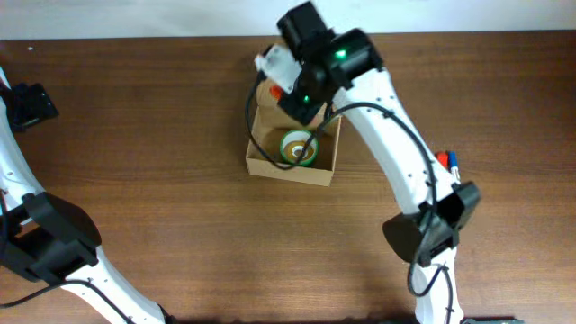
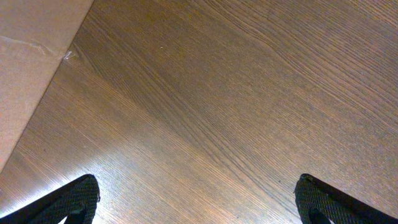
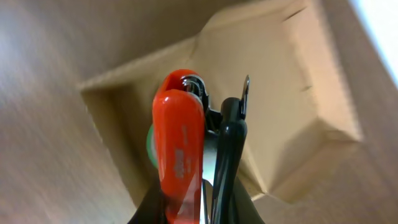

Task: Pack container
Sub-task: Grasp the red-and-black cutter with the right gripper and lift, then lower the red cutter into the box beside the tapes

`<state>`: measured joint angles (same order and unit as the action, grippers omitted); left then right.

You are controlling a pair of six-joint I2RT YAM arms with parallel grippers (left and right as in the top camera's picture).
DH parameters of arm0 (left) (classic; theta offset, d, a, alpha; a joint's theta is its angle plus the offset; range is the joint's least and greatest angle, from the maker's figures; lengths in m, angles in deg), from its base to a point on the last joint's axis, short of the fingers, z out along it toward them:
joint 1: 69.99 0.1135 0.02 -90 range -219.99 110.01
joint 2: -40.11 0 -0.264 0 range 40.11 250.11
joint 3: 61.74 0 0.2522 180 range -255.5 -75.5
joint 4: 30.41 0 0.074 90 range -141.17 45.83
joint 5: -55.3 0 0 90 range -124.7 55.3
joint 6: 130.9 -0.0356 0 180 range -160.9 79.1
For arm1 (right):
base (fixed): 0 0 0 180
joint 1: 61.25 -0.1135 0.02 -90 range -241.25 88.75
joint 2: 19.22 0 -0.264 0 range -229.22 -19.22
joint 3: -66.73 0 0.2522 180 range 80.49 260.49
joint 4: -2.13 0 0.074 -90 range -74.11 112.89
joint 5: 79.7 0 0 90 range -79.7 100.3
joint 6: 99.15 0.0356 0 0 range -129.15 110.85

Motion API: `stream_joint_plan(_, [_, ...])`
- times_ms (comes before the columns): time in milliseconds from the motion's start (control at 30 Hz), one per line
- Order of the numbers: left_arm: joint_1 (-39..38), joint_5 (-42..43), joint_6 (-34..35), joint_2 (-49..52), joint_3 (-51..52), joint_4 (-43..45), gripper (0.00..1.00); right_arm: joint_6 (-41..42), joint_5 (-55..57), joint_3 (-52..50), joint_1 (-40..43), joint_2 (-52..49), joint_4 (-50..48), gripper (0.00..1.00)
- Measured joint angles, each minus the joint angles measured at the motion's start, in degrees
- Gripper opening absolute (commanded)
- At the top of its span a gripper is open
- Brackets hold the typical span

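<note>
Overhead: one container [image 1: 270,166], lid open, at the centre rear of the table [image 1: 135,135]. One tape roll [image 1: 299,149] with a green outside lies inside it. Two markers [image 1: 447,162], one red and one blue, lie just beside the right arm [image 1: 400,153]. The right jaws hang over the container's rear-left corner, with one orange-handled tool [image 1: 267,91] in them. The left arm [image 1: 54,238] is well apart, at the left edge.

Left wrist: left jaws wide. Two fingertips [image 2: 71,200] show at the bottom corners, with bare table between them, touching nothing. One tan flat surface [image 2: 25,62] at top left; cannot tell what it is.

Right wrist: right jaws narrow, clamped on the orange-handled tool [image 3: 180,143], which has a black second handle. The open container [image 3: 292,93] is below. A green sliver of the tape roll [image 3: 149,144] shows behind the tool.
</note>
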<state>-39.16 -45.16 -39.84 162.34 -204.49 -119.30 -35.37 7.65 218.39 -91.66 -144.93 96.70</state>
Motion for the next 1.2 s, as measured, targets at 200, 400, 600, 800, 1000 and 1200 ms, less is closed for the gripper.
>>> stream_joint_plan(200, [0.00, 0.00, 0.00, 0.00, 0.00, 0.00, 1.00, -4.98, 1.29, -10.78, -0.02, -0.63, -0.04, 0.04])
stream_joint_plan(400, [0.00, -0.02, 0.00, 0.00, 0.00, 0.00, 1.00, -9.22, 2.82, -17.22, -0.07, -1.01, -0.48, 0.04])
stream_joint_plan(600, [0.00, -0.02, 0.00, 0.00, 0.00, 0.00, 1.00, -11.39, 2.82, -17.51, -0.07, -1.01, -1.44, 0.04])
stream_joint_plan(800, [0.00, -0.02, 0.00, 0.00, 0.00, 0.00, 1.00, -12.96, 3.02, -17.51, -1.16, -1.01, -4.72, 0.03])
stream_joint_plan(1000, [0.00, -0.02, 0.00, 0.00, 0.00, 0.00, 1.00, -13.46, 4.61, -17.51, -3.76, -1.07, -7.78, 0.03])
stream_joint_plan(1200, [0.00, -0.02, 0.00, 0.00, 0.00, 0.00, 1.00, -13.46, 4.76, -17.51, -4.42, -4.11, -7.61, 0.03])
